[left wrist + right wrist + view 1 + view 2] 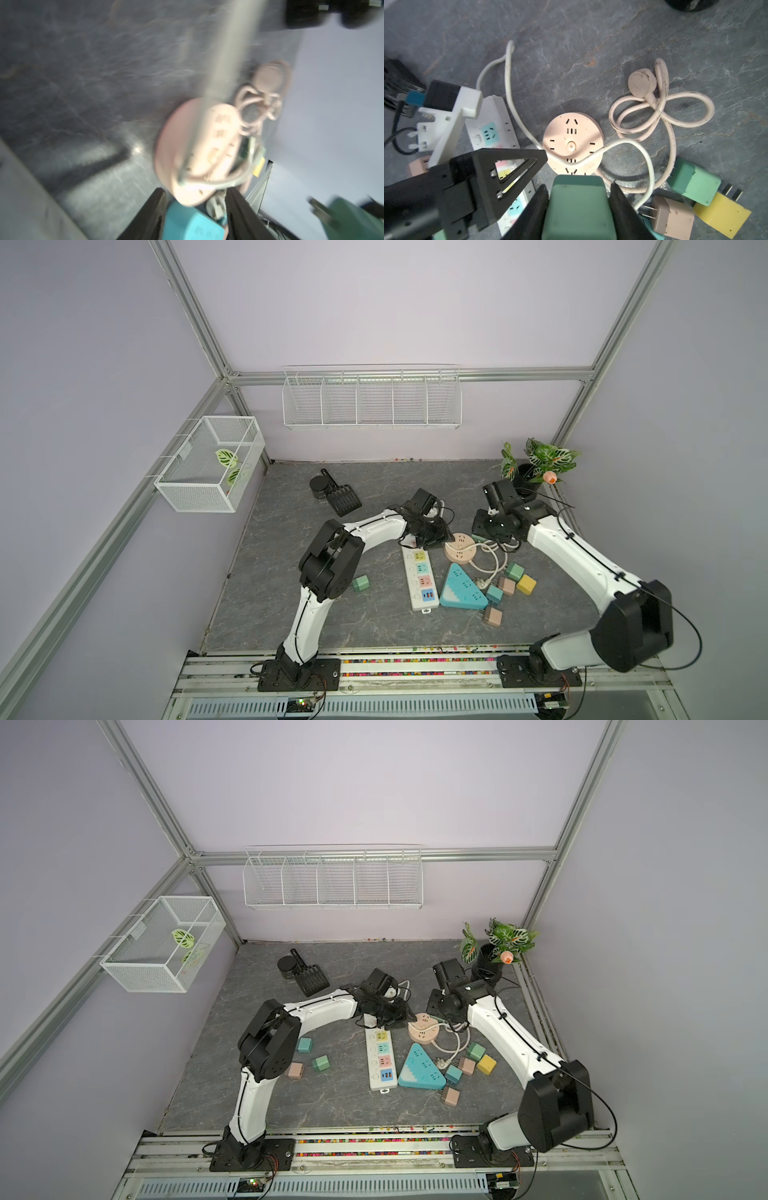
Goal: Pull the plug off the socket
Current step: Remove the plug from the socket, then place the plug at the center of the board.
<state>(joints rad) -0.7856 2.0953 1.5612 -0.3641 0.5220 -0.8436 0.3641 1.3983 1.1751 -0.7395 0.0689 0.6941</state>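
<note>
One green boxy plug (578,207) | clamped in right gripper (578,186) | pink round socket (572,143) | left gripper (196,190) apart

Round socket (457,541) behind triangular socket (461,591), power strip (420,572) left of both, plant (544,456) back right

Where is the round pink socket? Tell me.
In a top view the round pink socket lies mid-table, right of the white power strip's far end and behind the teal triangular socket.

Right pincer (578,185) clamped tight, left pincer (196,189) with jaws parted.
</note>
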